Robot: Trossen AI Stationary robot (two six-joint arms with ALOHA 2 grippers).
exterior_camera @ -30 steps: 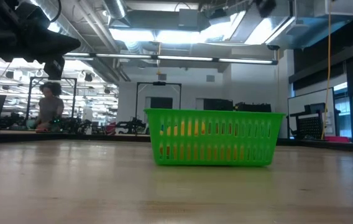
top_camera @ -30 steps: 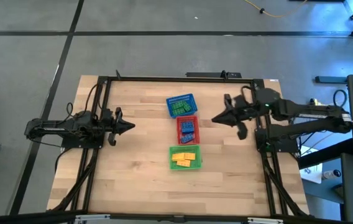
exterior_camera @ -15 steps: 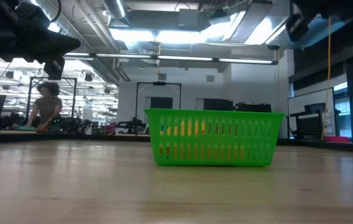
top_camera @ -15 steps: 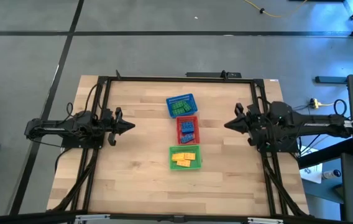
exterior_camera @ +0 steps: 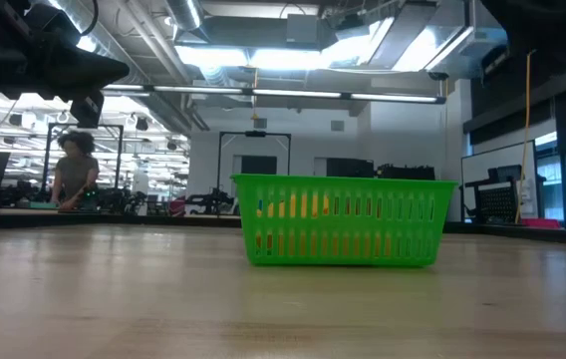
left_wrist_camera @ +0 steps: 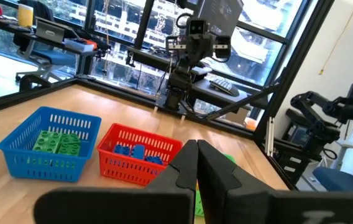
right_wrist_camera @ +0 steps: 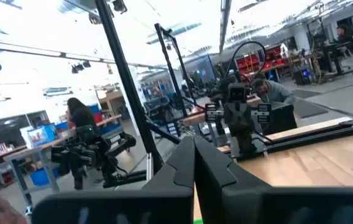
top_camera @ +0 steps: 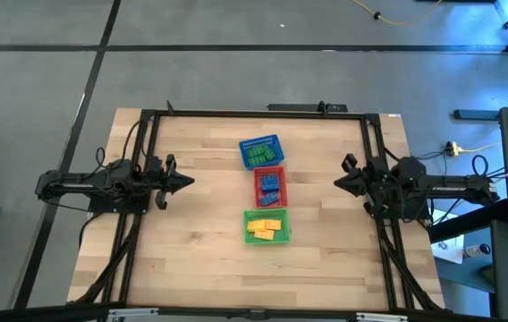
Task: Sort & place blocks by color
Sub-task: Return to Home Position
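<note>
Three mesh baskets stand in a row at the table's middle. The blue basket [top_camera: 260, 152], farthest back, holds green blocks [left_wrist_camera: 57, 142]. The red basket [top_camera: 269, 186] holds blue blocks [left_wrist_camera: 133, 153]. The green basket [top_camera: 266, 225], nearest, holds yellow blocks [top_camera: 266, 226]. My left gripper [top_camera: 185, 182] hangs shut over the table's left side, pointing toward the baskets. My right gripper [top_camera: 340, 182] hangs shut over the right side, also pointing toward them. Neither holds anything.
A black frame [top_camera: 254, 113] runs along the table's far edge and down both sides. Bare wood lies to the left, right and near side of the baskets. In the low view a person [exterior_camera: 72, 179] is far off in the room behind.
My right gripper has drawn back from beside the blue basket toward the table's right edge and a little nearer, sinking as the arm folded in. It stayed shut. The baskets and blocks have not moved.
</note>
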